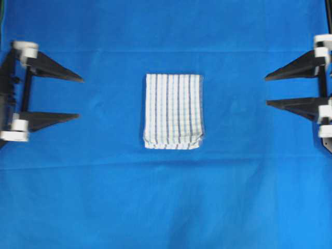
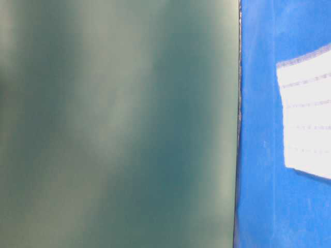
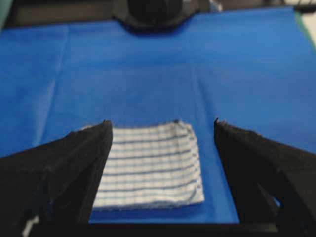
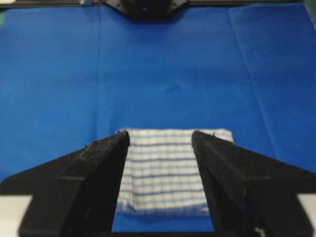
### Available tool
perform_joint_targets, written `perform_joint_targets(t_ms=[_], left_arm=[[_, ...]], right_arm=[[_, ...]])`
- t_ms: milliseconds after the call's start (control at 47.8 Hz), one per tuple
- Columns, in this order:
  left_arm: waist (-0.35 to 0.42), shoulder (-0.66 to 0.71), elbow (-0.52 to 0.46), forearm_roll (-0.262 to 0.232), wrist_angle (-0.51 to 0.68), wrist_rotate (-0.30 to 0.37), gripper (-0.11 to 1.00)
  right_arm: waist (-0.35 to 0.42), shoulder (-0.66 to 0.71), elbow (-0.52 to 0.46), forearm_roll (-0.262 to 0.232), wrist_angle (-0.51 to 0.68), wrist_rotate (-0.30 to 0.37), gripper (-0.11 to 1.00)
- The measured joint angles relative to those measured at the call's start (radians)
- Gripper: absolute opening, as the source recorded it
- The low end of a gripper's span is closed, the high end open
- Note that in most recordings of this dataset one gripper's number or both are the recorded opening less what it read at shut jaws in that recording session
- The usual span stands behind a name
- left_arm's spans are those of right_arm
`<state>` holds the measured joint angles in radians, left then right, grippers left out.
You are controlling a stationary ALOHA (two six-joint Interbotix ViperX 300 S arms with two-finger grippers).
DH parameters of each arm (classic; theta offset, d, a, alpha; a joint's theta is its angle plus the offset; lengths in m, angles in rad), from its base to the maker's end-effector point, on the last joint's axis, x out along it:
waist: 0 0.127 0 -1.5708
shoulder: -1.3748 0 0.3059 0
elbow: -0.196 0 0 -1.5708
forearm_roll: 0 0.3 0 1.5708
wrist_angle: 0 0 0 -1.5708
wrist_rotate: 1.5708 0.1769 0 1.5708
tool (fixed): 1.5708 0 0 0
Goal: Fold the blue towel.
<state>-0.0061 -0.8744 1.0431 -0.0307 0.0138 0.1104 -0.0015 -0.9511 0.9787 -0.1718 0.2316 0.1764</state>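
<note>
The left gripper (image 1: pixel 80 98) and the right gripper (image 1: pixel 265 91) are hovering with jaws spread, holding nothing, at opposite sides of the blue table covering (image 1: pixel 166 207). The blue towel (image 1: pixel 173 111) is lying folded midway between them, well apart from both, with bare covering surrounding every edge.

Overhead straight down; wrist cams facing inward, sharing blue towel (image 1: pixel 173 111) w/ it.

Folded blue towel (image 4: pixel 163 170) on blue cloth (image 4: pixel 173 74), right gripper (image 4: pixel 160 140) fingers (image 4: pixel 106 163) apart, empty
</note>
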Motion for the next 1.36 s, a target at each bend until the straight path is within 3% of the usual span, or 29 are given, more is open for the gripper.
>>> perform_joint_targets(t_ms=[355, 606, 1359], left_arm=[[0.0, -0.262, 0.178, 0.002, 0.043, -0.011, 0.78], [0.0, -0.364, 0.295, 0.002, 0.04, -0.04, 0.78], [0.0, -0.377, 0.322, 0.002, 0.02, -0.055, 0.78]], right_arm=[[0.0, -0.221, 0.186, 0.0, 0.0, 0.009, 0.59], [0.0, -0.259, 0.291, 0.018, -0.032, 0.014, 0.59], [0.0, -0.244, 0.308, 0.029, -0.061, 0.014, 0.59]])
